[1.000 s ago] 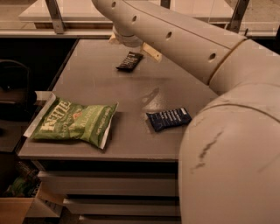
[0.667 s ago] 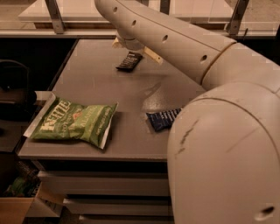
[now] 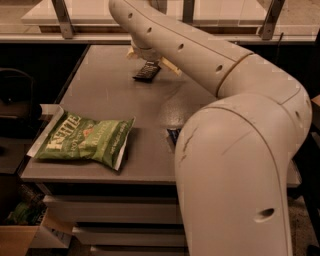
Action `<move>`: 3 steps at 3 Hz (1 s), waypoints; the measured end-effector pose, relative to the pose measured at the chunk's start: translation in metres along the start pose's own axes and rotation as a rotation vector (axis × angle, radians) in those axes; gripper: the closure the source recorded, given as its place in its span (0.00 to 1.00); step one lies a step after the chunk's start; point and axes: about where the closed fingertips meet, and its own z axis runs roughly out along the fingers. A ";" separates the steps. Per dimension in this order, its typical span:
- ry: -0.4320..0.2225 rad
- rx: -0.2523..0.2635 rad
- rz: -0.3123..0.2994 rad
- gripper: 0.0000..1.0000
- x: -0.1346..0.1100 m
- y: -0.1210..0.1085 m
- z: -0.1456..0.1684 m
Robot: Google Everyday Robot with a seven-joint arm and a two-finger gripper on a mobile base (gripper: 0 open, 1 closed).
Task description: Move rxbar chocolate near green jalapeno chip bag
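The robot's gripper hangs at the far edge of the bench, a little left of that edge's middle, mostly hidden under the wrist of the big cream-white jointed arm. It is spread wide open, and it has hold of nothing. Directly beneath it, at its lower side, lies the rxbar chocolate, a small flat narrow black-brown wrapper, flat on the surface and angled slightly toward the far-right corner.

The arm sweeps from there across the right half of the bench and swells into a wide elbow that covers the near-right corner. At the arm's left rim, near the middle of the near edge, the end of a dark blue packet shows; the rest of it is hidden.

Well apart from the bar, at the near-left corner, lies the green jalapeno chip bag, a large crinkly light-green bag with white lettering and white edges. It lies flat with its left end at the bench's left edge.

The bench has a smooth matte grey top with a faint sheen near its centre. Under the near edge are pale drawer fronts. On the floor at the near-left stands a brown cardboard box. Beyond the far edge runs a pale counter with slanted metal legs, and the space between is dark.
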 end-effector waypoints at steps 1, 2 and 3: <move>-0.022 0.015 -0.022 0.00 -0.004 -0.008 0.008; -0.039 0.029 -0.029 0.17 -0.007 -0.011 0.012; -0.047 0.045 -0.025 0.40 -0.008 -0.011 0.011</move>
